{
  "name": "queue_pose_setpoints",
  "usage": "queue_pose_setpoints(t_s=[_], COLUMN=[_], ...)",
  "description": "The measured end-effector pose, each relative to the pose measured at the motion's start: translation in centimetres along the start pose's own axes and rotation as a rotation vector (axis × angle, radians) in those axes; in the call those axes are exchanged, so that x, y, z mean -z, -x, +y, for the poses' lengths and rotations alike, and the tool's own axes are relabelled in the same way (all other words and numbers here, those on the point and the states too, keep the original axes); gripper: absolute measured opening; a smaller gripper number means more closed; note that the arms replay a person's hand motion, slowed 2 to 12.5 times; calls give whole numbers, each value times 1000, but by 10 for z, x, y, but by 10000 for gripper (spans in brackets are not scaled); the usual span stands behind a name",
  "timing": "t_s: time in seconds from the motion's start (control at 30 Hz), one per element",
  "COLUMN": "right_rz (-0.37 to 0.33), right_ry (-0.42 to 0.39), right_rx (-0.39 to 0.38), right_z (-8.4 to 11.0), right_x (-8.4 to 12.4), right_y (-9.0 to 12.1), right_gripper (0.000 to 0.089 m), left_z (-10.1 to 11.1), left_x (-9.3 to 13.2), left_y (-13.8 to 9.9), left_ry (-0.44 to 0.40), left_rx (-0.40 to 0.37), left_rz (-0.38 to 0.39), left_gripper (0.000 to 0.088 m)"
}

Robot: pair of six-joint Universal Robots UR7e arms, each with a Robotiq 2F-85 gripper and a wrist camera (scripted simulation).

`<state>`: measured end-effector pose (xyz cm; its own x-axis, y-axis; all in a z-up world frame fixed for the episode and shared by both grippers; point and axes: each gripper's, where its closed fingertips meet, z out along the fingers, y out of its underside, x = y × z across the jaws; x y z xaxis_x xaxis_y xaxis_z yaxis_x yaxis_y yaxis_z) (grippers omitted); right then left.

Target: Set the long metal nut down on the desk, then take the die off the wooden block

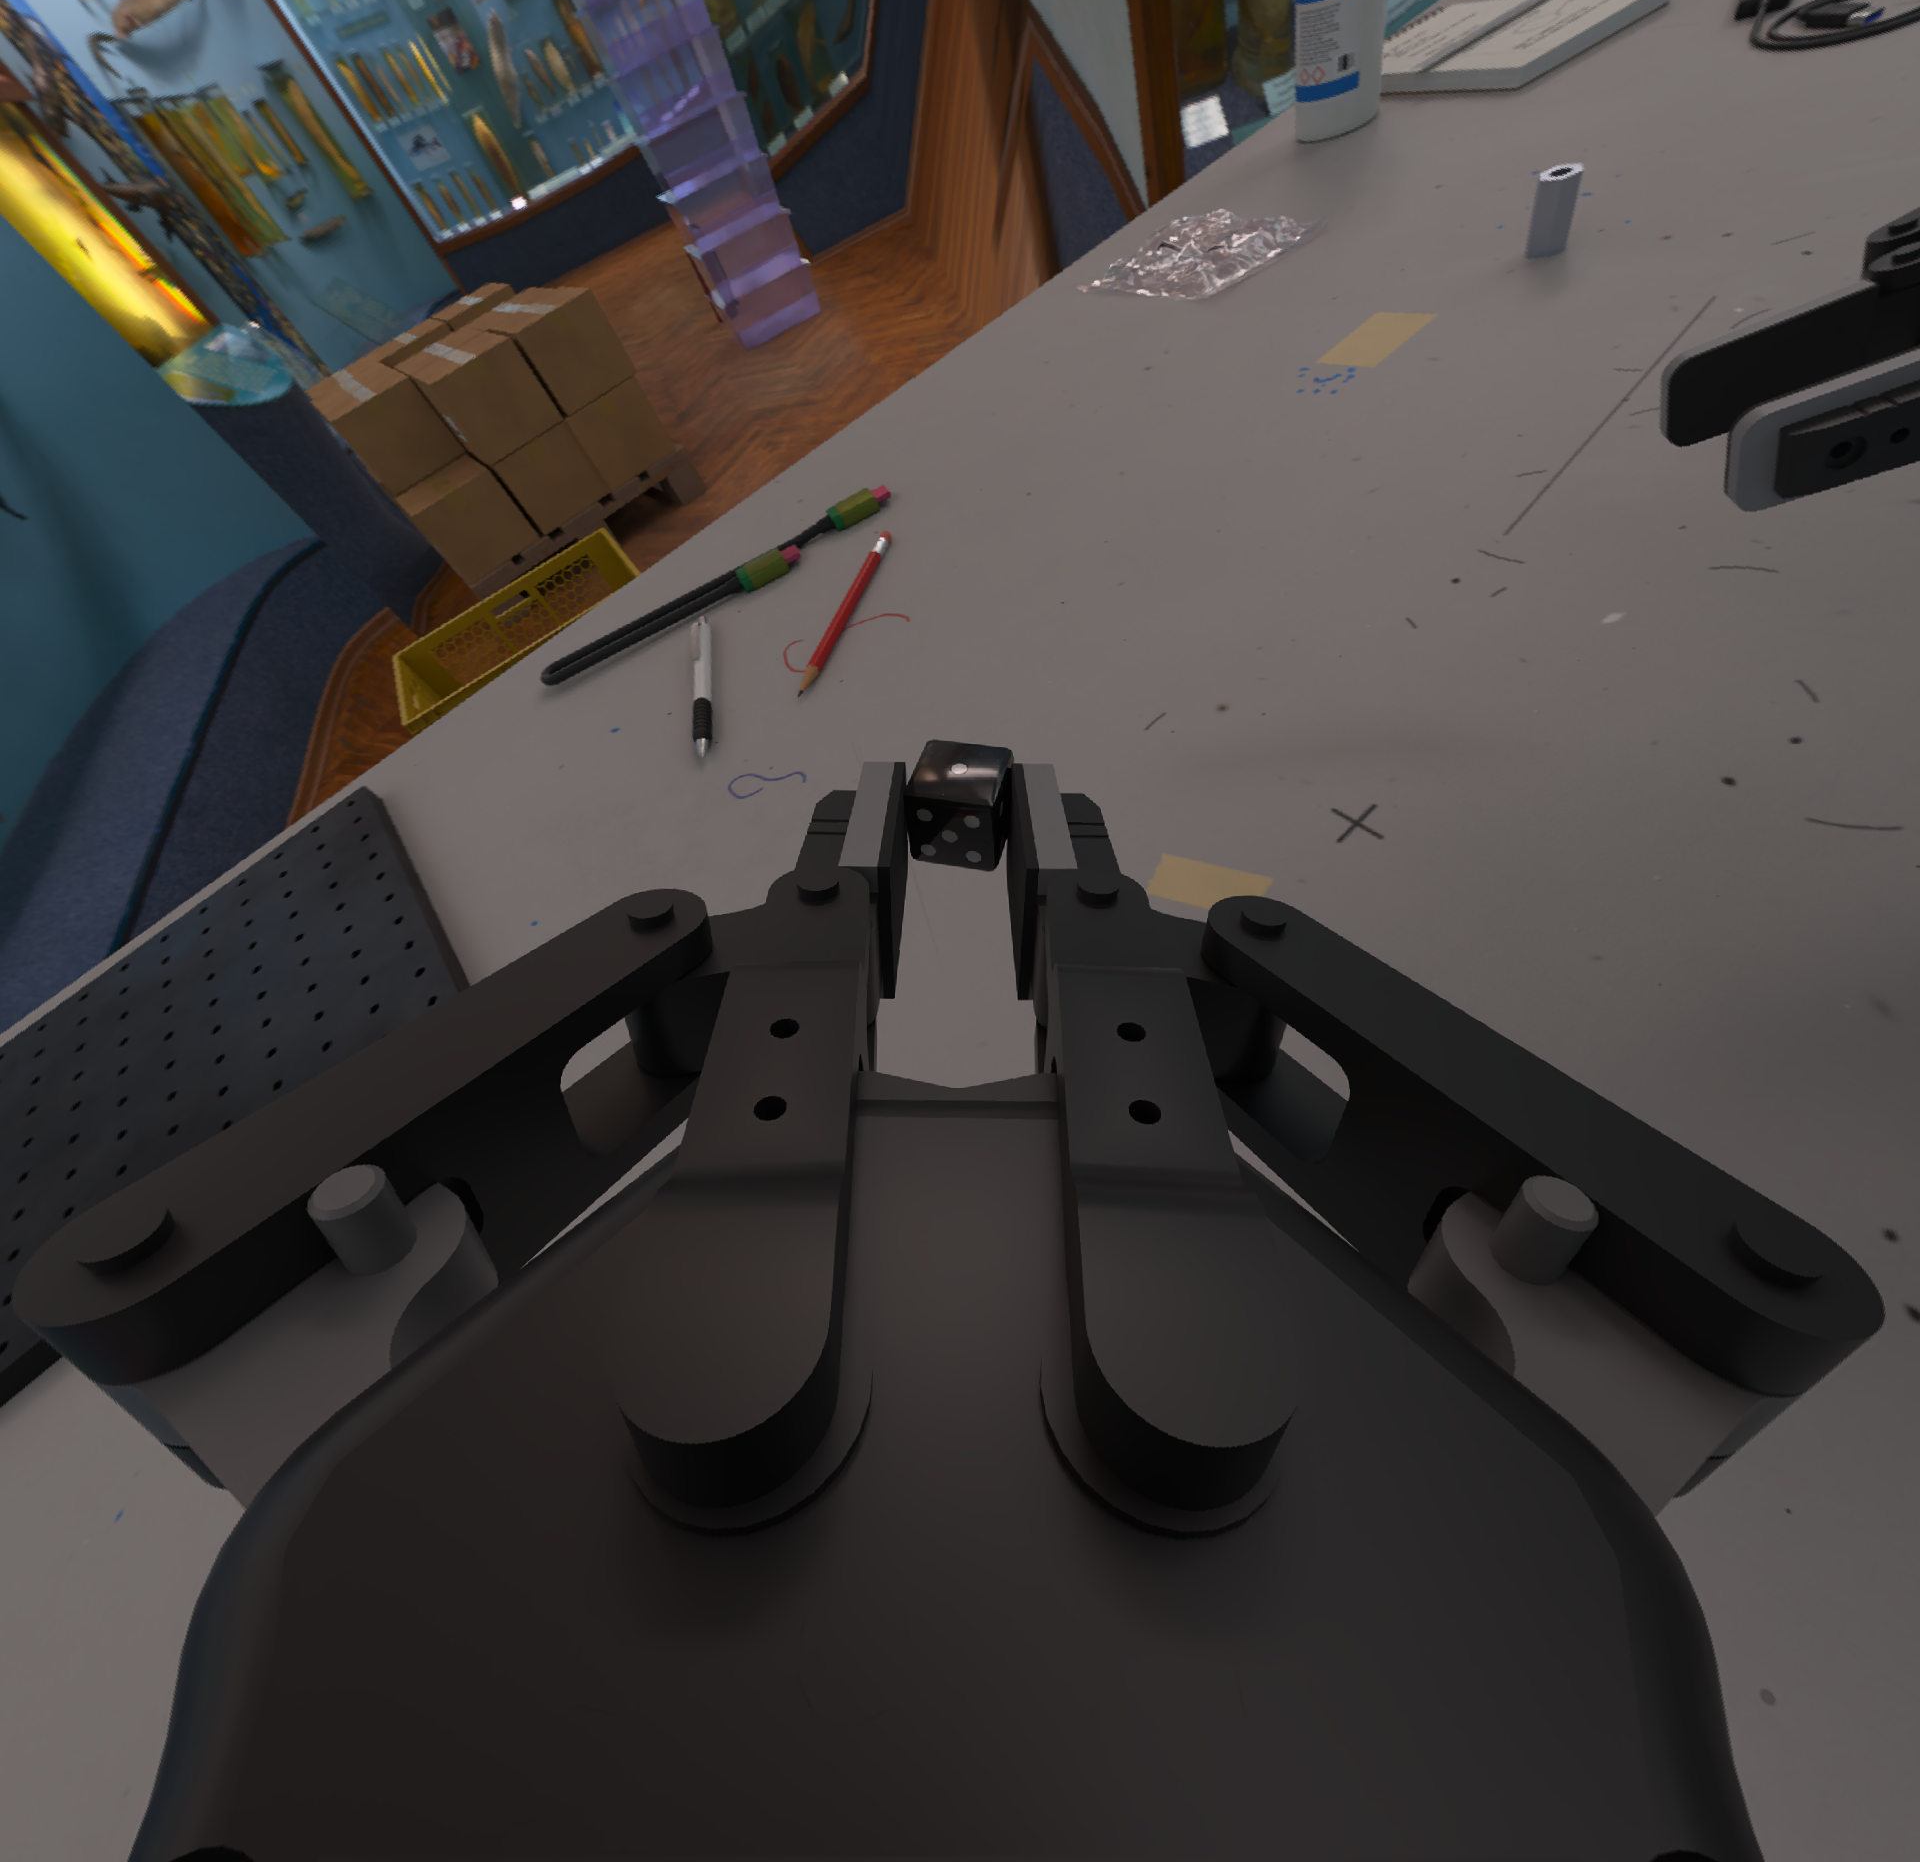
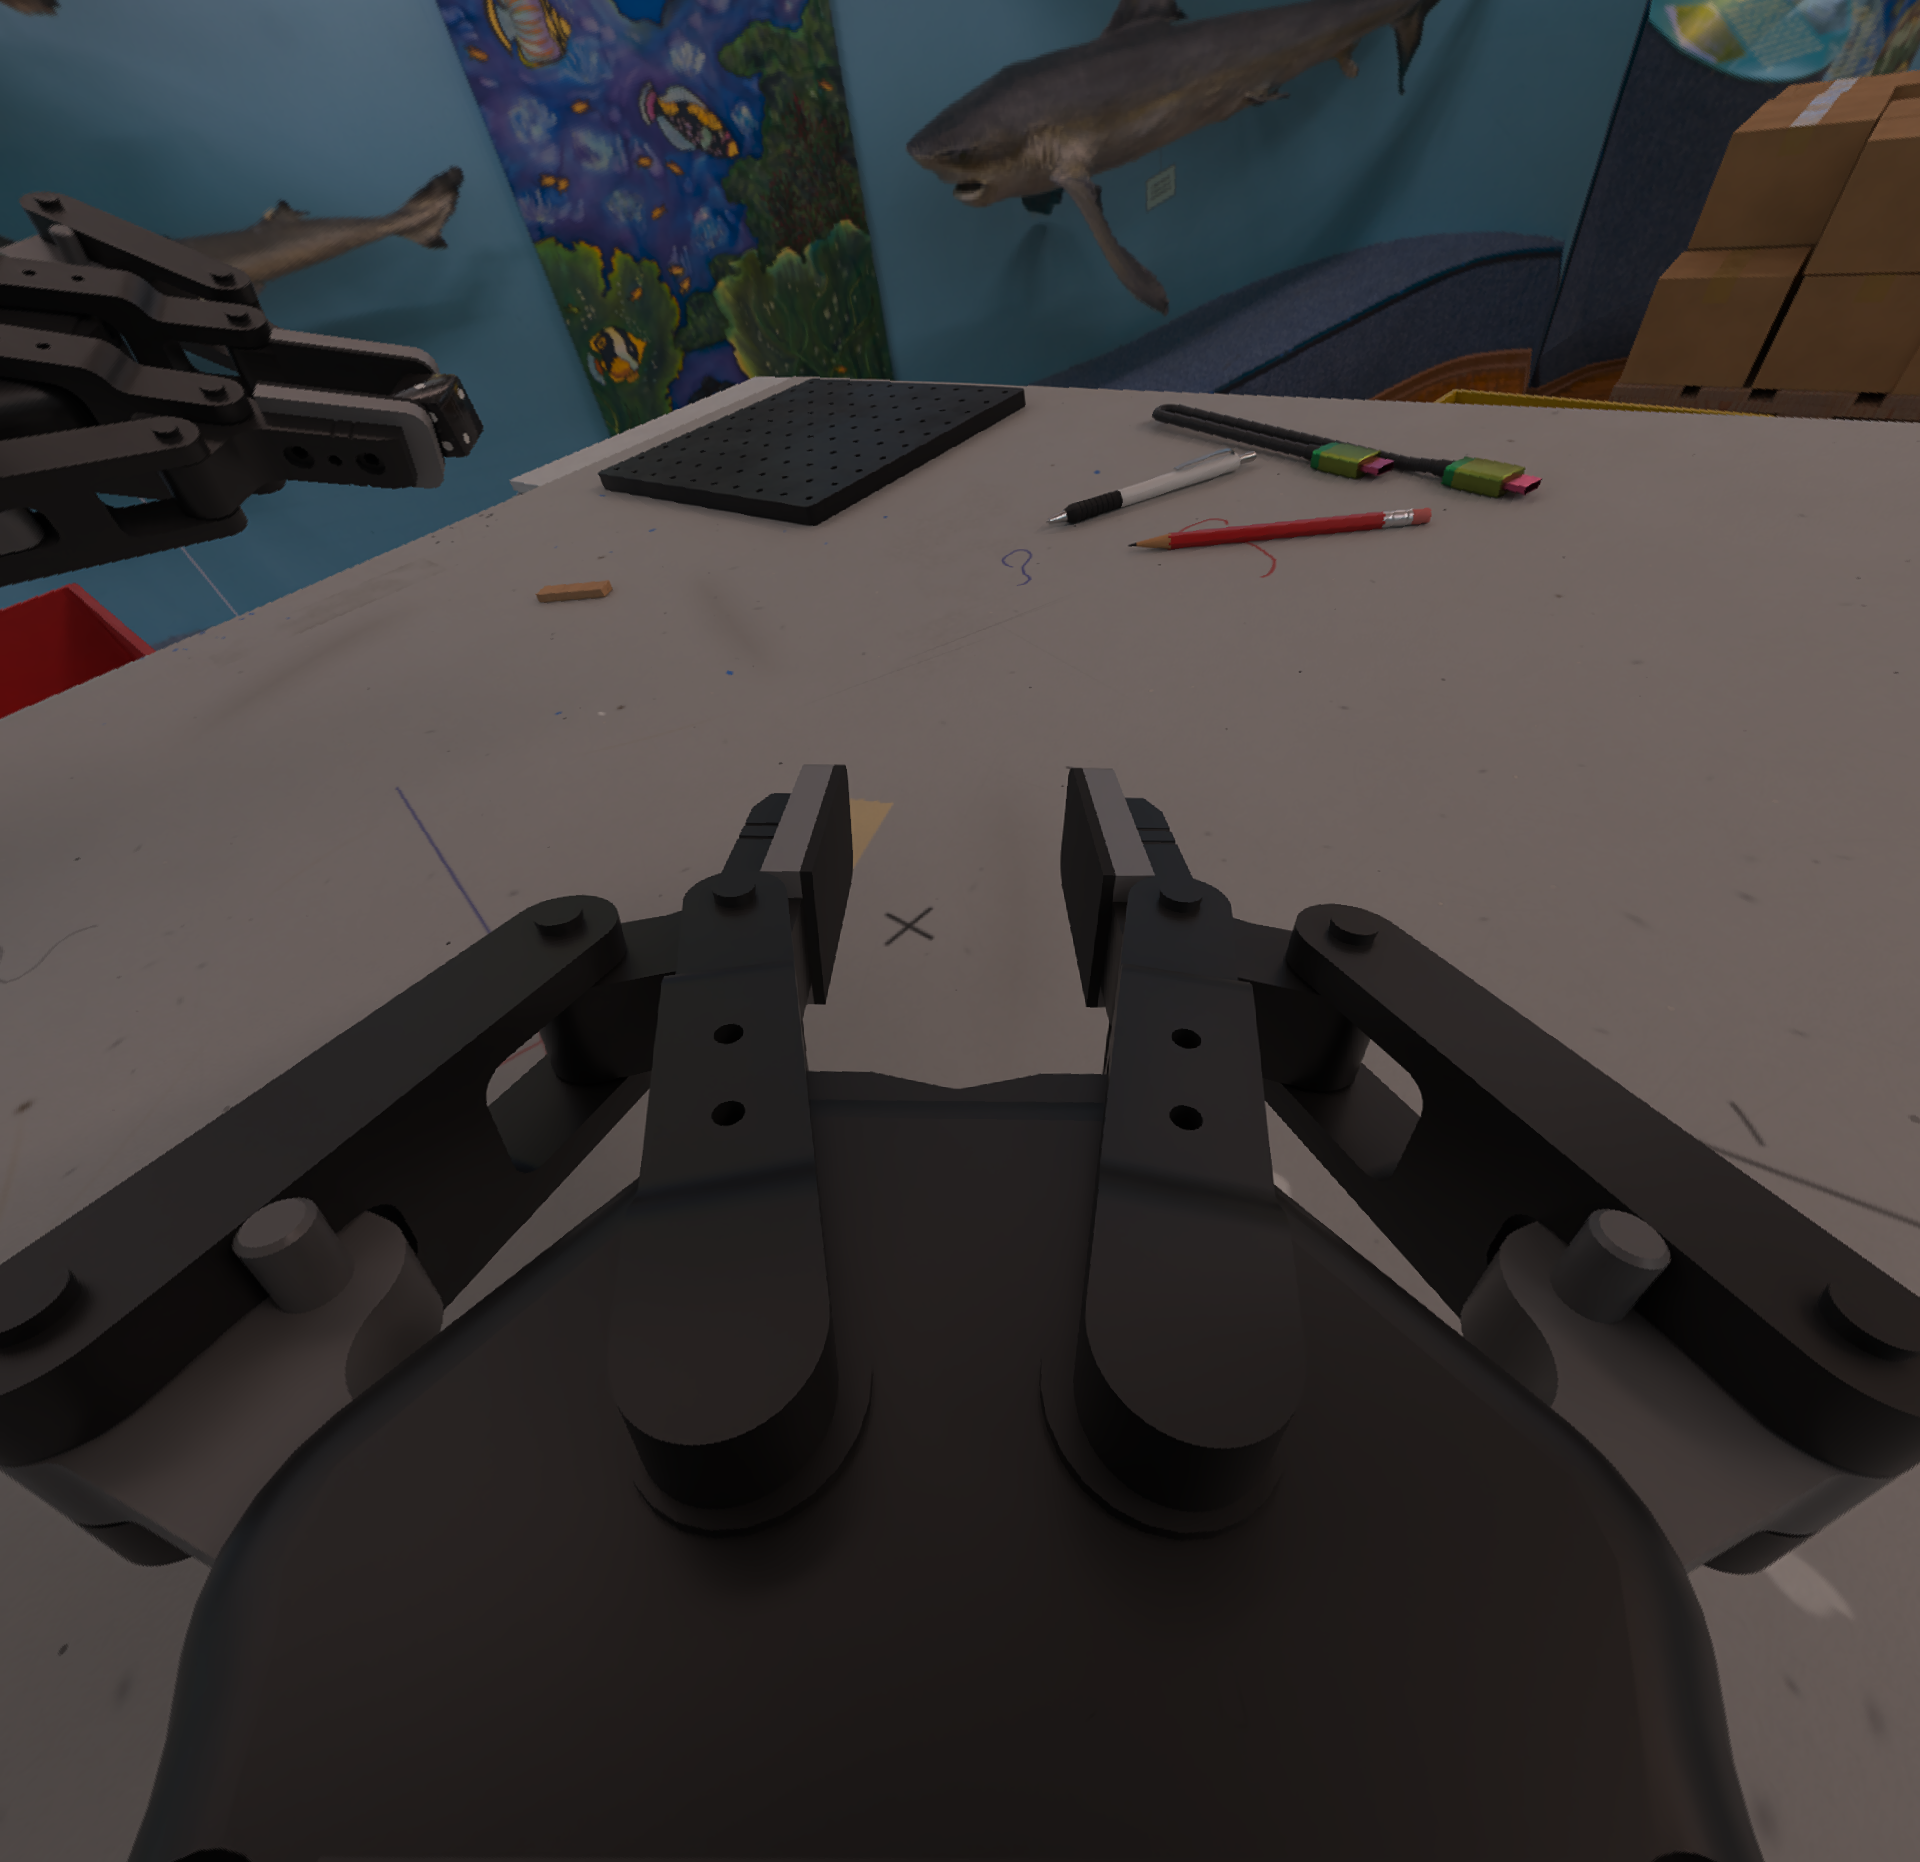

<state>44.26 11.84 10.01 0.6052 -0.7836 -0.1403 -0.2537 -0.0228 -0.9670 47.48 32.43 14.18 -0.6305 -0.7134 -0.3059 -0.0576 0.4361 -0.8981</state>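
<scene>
My left gripper (image 1: 956, 789) is shut on a black die (image 1: 958, 820) with white dots and holds it above the desk. The right wrist view shows that gripper at far left, in the air, with the die (image 2: 457, 412) at its tips. The small flat wooden block (image 2: 575, 591) lies bare on the desk below and to the right of it. The long metal nut (image 1: 1553, 210) stands upright on the desk at the far right, apart from both grippers. My right gripper (image 2: 956, 862) is open and empty over an X mark (image 2: 909, 925).
A black perforated plate (image 2: 821, 446) lies at the desk's far edge. A pen (image 2: 1153, 487), a red pencil (image 2: 1283, 529) and a black cable (image 2: 1351, 456) lie to its right. Crumpled foil (image 1: 1195, 254), a white bottle (image 1: 1335, 36) and a notebook (image 1: 1527, 30) are near the nut. A red bin (image 2: 52, 638) is beside the desk.
</scene>
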Motion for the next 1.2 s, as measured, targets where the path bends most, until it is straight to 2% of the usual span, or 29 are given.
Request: queue_pose_setpoints(t_s=[0.33,0.53,0.83,1.2], right_rz=[3,0,-5,3], right_ry=[7,11,23,38], right_rx=[3,-2,-7,2], right_z=[0,0,1,3], right_x=[0,0,0,1], right_y=[-2,-2,-3,-5], right_gripper=[371,371,373,373], left_z=[-10,-13,-17,-6], left_x=[-21,-40,-78,-128], left_y=[-7,-8,-18,-27], left_ry=[45,104,191,372], left_rx=[-57,-99,-142,-218], left_rz=[73,112,244,399], left_gripper=[176,176,176,176])
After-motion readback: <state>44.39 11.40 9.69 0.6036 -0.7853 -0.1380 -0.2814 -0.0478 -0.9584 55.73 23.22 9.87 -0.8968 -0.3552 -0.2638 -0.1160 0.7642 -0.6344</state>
